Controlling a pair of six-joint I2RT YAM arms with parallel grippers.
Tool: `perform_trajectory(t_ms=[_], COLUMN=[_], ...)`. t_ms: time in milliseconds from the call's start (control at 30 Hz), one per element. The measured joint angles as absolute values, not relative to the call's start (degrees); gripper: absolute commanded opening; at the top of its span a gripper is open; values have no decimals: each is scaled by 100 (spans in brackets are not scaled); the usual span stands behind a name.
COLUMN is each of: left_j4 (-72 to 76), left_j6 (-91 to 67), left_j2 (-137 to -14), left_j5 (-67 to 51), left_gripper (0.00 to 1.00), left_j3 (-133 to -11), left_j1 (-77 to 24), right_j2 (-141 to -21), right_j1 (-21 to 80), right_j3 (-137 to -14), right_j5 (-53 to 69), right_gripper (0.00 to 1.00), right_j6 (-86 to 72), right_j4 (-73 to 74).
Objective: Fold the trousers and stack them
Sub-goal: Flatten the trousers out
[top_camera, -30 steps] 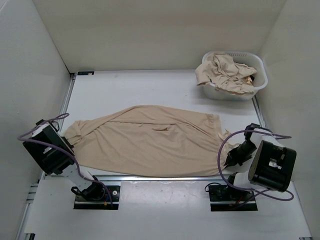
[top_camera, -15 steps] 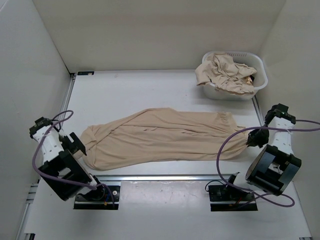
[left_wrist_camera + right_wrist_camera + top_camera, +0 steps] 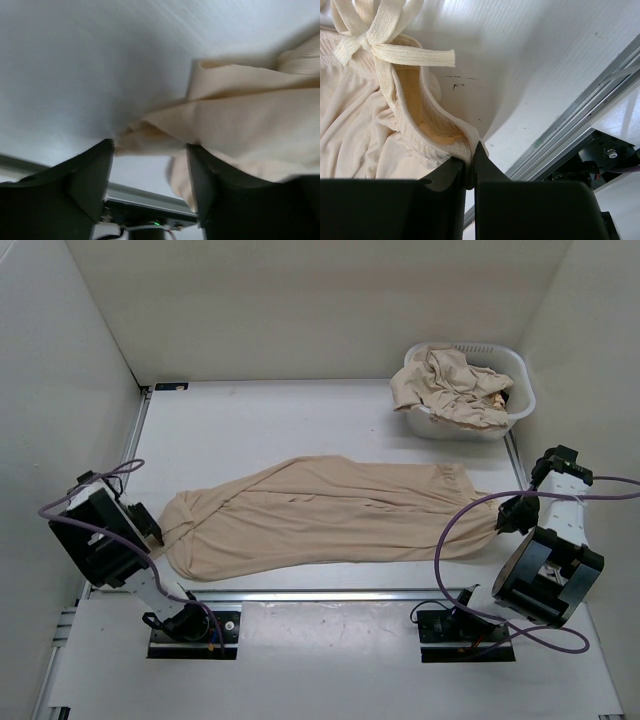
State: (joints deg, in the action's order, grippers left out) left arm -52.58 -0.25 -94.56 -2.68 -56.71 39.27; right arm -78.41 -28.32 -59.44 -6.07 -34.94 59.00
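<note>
One pair of beige trousers [image 3: 320, 515] lies lengthwise across the table, folded into a long band, leg ends at the left and waist at the right. My left gripper [image 3: 150, 525] is at the leg ends; in the left wrist view its jaws [image 3: 150, 160] stand open, with blurred cloth [image 3: 240, 130] hanging at the tips. My right gripper [image 3: 508, 518] is at the waist end. In the right wrist view it [image 3: 471, 160] is shut on the ribbed waistband [image 3: 435, 135], next to the tied drawstring [image 3: 385, 47].
A white plastic basket [image 3: 460, 427] stands at the back right with more beige trousers [image 3: 450, 380] heaped in it. White walls enclose the table on three sides. A metal rail [image 3: 330, 595] runs along the near edge.
The trousers went from a wide spread to a narrower band as the right arm swung away from the near edge. In the last half second the left arm shifted back slightly; the right stayed.
</note>
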Motion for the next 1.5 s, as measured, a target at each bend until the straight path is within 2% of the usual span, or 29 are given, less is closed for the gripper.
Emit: perform_trajectory(t_ms=[100,367,500,633,700,733,833,867,967,1033,1233,1367,1500], left_j4=[-5061,-5339,-5481,-5527,-5588,-5601,-5555,-5476,-5426,-5365,-5725,-5736,-5586], left_j6=[-45,-3,-3,-3,-3,-1,25,8,-21,-5,-5,-3,-5], left_j2=[-9730,-9172,-8565,-8571,-8932,-9170,-10254,-10707,-11465,-11448,-9915,-9074,-9059], left_j5=[-167,-82,-102,-331,-515,-602,-891,-958,-1087,-1074,-921,-1546,-1975], left_gripper=[14,14,14,14,18,35,78,100,100,100,100,100,100], left_j3=[-5575,-6134,-7192,-8388,-9002,-9295,-10274,-10602,-10803,-10289,-8003,-7153,-6678], left_j1=[3924,3916,3778,3352,3076,2967,2630,2530,2381,2377,2585,2633,2523], right_j2=[-7835,-7835,-7835,-7889,-7964,-8012,-8158,-8191,-8213,-8208,-7922,-7723,-7699], right_j1=[-2834,-2832,-2832,-2832,-2832,-2834,-2834,-2834,-2832,-2834,-2834,-2834,-2834], right_j3=[-5916,-5909,-5909,-5909,-5909,-5909,-5911,-5911,-5913,-5916,-5787,-5524,-5190], right_j5=[-607,-668,-690,-683,-670,-639,-534,-489,-366,-316,-172,-128,-84], right_gripper=[0,0,0,0,0,0,0,0,0,0,0,0,0], right_j6=[-3472,-3409,-3406,-3406,-3406,-3409,-3402,-3398,-3382,-3363,-3282,-3260,-3256], right_j4=[5900,5902,5902,5900,5896,5883,5848,5846,5846,5841,5808,5680,5553])
